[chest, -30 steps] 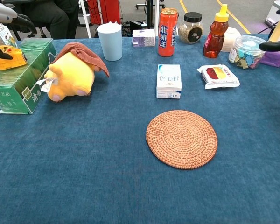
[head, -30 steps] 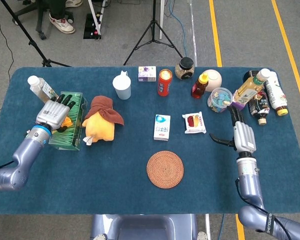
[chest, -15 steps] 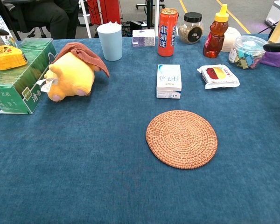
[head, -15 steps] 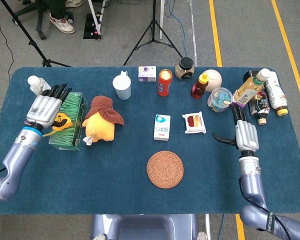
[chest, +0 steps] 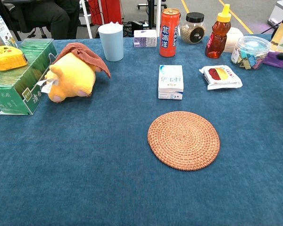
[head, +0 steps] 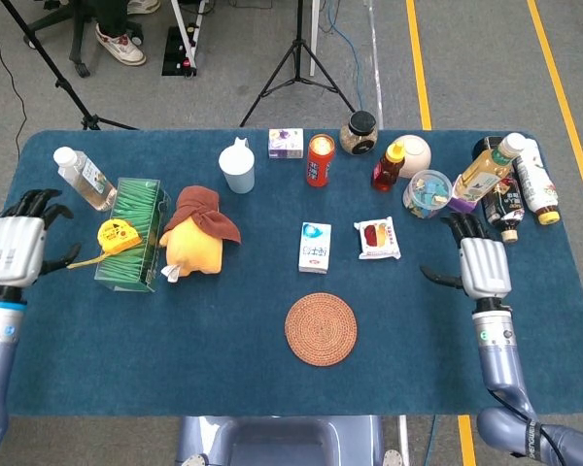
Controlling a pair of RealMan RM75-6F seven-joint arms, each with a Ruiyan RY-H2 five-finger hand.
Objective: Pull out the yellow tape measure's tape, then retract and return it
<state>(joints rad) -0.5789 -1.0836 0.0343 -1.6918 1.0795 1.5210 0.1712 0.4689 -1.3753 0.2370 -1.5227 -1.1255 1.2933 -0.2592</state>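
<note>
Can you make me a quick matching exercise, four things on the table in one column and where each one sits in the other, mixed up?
Column one:
1. yellow tape measure
2. woven coaster
3. red can
4. plush toy

Column two:
A. back row, between the small purple box and the dark-lidded jar
B. on top of the green tea box
C. nearest the robot, mid-table
D. lying right of the green tea box

Pairs: 1-B, 2-C, 3-A, 4-D
</note>
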